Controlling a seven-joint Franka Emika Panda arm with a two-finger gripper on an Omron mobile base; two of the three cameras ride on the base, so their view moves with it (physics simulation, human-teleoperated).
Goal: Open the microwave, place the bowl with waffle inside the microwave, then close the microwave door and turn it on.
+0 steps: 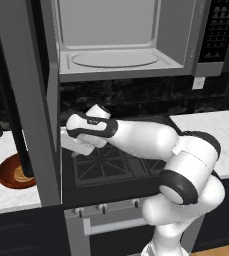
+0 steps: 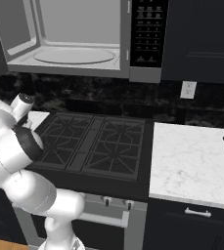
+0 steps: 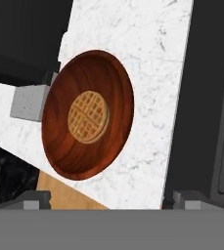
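I see the glossy, rigid bowl (image 3: 87, 115), likely slippery; my gripper (image 3: 106, 200) gapes open; I'd pinch its 6 o'clock rim.

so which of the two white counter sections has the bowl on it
The counter left of the stove; the bowl with the waffle sits there. The right counter holds none.

Open microwave (image 1: 117, 45) above stove (image 1: 111, 165); bowl (image 1: 13, 172) with waffle (image 1: 21, 174) on counter (image 1: 6, 197).
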